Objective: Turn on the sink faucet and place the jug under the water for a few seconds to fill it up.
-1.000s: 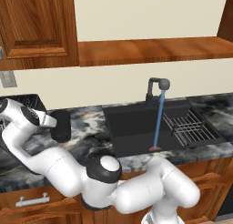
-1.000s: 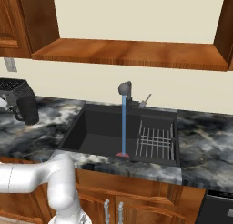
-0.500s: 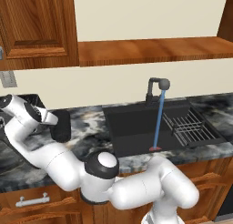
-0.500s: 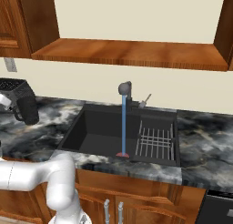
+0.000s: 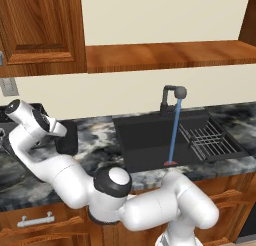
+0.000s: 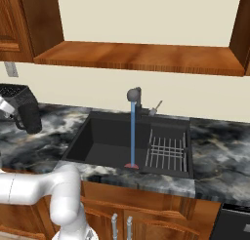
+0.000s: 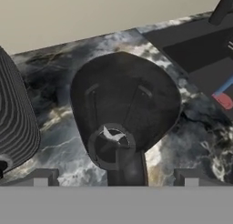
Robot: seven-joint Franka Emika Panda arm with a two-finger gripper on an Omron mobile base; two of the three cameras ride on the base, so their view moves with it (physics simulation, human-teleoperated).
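We see the jug (image 7: pixel 125 109) as a plain matte-black cylinder with rounded edges, standing upright on the marbled countertop (image 5: pixel 100 140), well to the left of the sink (image 5: pixel 145 140). In the hand view its dark top has a round ring near the lower edge and a handle toward the camera. Just beside it on the left stands the ribbed black toaster (image 7: pixel 16 127). From the right base view the jug (image 6: pixel 30 118) sits in front of the toaster (image 6: pixel 17 91), near the wall.

The gripper (image 7: pixel 116 177) hangs beside the jug, at its handle, its two fingertips (image 7: pixel 41 176) spread wide on either side of it; nothing is held, and we cannot tell whether the tips touch the jug.

The sink faucet (image 5: pixel 172 95) is running: the water (image 5: pixel 173 132) falls as a thin blue stream into the basin, left of the wire rack (image 5: pixel 207 140).

Compared with a second ago, we find the arm has swung a little to the right and lifted, and the hand now sits higher beside the jug. The jaws have stayed fully apart, the jug has not moved, and the stream is unchanged.
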